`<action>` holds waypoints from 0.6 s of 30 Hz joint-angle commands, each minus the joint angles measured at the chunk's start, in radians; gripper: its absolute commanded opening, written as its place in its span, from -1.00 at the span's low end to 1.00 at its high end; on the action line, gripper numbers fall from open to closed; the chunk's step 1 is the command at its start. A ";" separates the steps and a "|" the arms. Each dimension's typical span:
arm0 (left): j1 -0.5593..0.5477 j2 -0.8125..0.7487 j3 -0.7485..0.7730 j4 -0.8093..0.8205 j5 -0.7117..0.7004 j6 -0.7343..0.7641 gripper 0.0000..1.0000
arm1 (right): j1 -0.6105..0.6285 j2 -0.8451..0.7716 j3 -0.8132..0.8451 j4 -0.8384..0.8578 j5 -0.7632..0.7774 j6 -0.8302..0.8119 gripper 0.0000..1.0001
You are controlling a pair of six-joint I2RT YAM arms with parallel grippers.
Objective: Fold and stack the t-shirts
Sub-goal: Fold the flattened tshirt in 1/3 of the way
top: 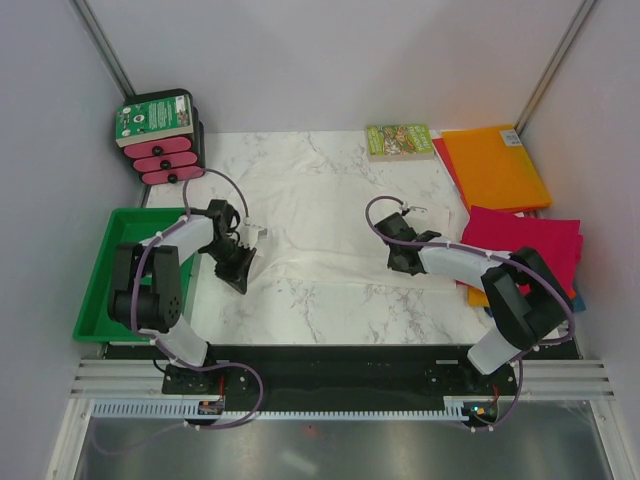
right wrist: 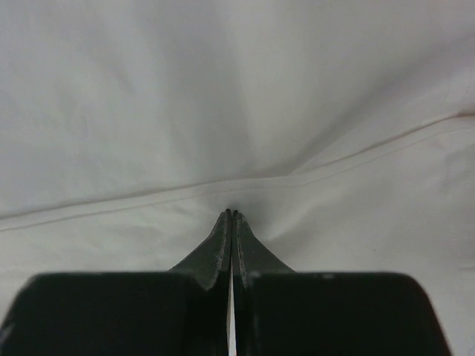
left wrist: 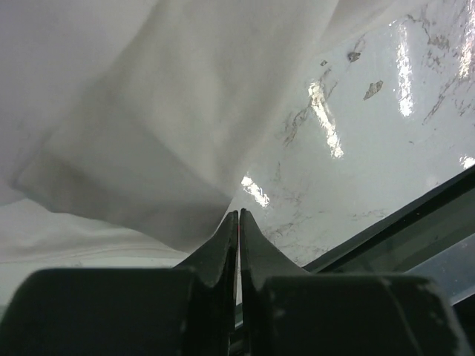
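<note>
A thin white t-shirt [top: 320,215] lies spread and wrinkled across the middle of the marble table. My left gripper [top: 241,278] is shut on its near left edge; in the left wrist view the cloth [left wrist: 133,111] rises in a fold from the closed tips [left wrist: 238,213]. My right gripper [top: 398,262] is shut on the shirt's right side, pinching cloth [right wrist: 223,89] by a hem seam at its tips [right wrist: 231,213]. A folded orange shirt [top: 495,165] lies at the back right. A folded magenta shirt [top: 525,245] lies nearer, over an orange edge [top: 478,297] and a blue edge [top: 579,300].
A small green-covered book [top: 398,140] lies at the back, left of the orange shirt. A green tray [top: 100,300] sits off the table's left edge. A black and pink drawer unit stands at the back left corner. Grey walls close in both sides.
</note>
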 commanded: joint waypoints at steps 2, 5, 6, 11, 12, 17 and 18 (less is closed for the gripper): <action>-0.003 -0.113 0.027 0.058 -0.019 0.003 -0.73 | 0.004 -0.031 0.053 -0.048 0.050 -0.031 -0.86; -0.003 -0.172 0.077 0.131 -0.018 -0.050 -0.57 | 0.009 -0.059 0.102 -0.025 0.035 -0.046 -0.55; -0.003 -0.175 0.090 0.147 -0.006 -0.058 -0.56 | 0.018 -0.073 0.114 -0.022 0.035 -0.048 -0.46; -0.003 -0.073 0.180 0.168 0.020 -0.086 -0.71 | 0.038 -0.091 0.173 -0.017 0.037 -0.060 -0.47; -0.003 -0.028 0.185 0.167 0.023 -0.086 -0.76 | 0.039 -0.096 0.177 -0.019 0.037 -0.061 -0.54; -0.004 0.047 0.176 0.181 0.031 -0.073 -0.96 | 0.041 -0.123 0.173 -0.037 0.055 -0.057 -0.68; -0.004 0.052 0.171 0.184 0.036 -0.072 -0.96 | 0.041 -0.126 0.171 -0.039 0.060 -0.057 -0.70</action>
